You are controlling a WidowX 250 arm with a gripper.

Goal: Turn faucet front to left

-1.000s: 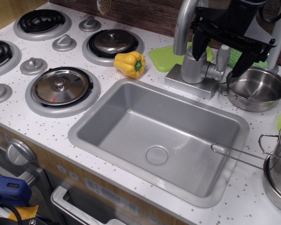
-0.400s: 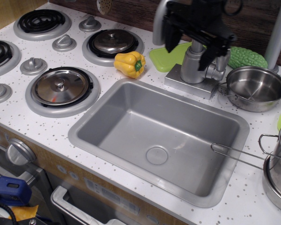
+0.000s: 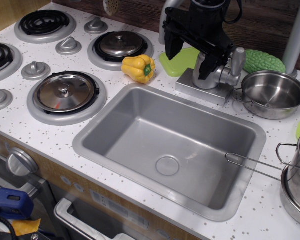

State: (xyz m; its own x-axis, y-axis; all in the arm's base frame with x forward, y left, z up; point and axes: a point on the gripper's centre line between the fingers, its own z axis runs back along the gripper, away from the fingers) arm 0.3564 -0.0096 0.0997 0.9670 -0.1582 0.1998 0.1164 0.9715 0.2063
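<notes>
White speckled worktop point(image 3: 50, 135) carried a grey sink point(image 3: 170, 150) nearest the viewer, with a long-handled strainer point(image 3: 255, 167) lying over its right rim. Left of the sink sat a lidded burner point(image 3: 66, 92), and beyond it a yellow pepper point(image 3: 138, 68). A steel pan point(image 3: 274, 94) stood at the right.

Farther back, behind the sink, the faucet point(image 3: 212, 70) rose from its square base, its spout arching up and to the left, the tip hanging over the green mat point(image 3: 182, 61). The black end effector point(image 3: 187, 57) was at the faucet body, its fingers apart, one in front of it and the other to its left, over the green mat; whether either touched the metal could not be told.

To finish well, the push should probably stay low and sideways against the spout, steady, so the fingers do not slip off the round body or catch the side lever.

Against a second before, the end effector had travelled from the right side, above the pan, leftward across the faucet, and the spout had swung left with it.
</notes>
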